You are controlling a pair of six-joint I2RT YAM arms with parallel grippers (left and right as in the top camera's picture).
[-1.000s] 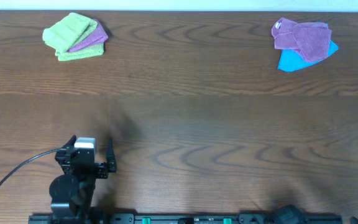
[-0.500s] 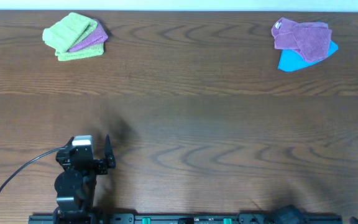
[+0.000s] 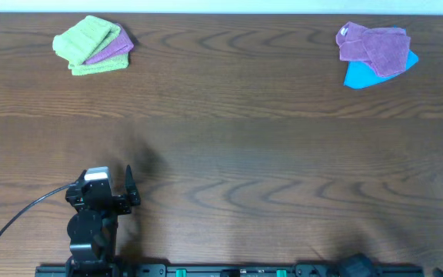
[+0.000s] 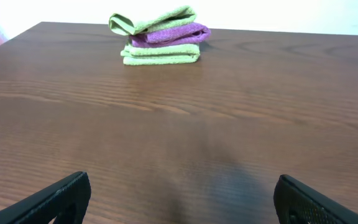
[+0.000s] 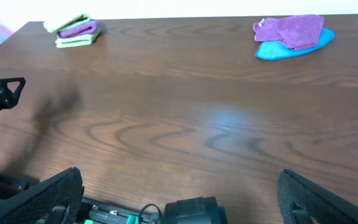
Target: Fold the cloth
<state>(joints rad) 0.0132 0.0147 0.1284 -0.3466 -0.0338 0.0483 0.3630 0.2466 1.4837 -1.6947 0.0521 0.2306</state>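
Cloth (image 3: 85, 37) lay folded atop a towel pile (image 4: 160, 55) at the far left corner of the table (image 3: 229, 138), straight ahead of the left gripper (image 4: 182, 183) by the near edge, the nearer one, jaws wide apart and empty like the right gripper (image 5: 179, 179).

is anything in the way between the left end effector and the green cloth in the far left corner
Nothing visible. Only bare table lies between the open left end effector and the stack. The green cloth sits on top of it, above a purple towel, uncovered.
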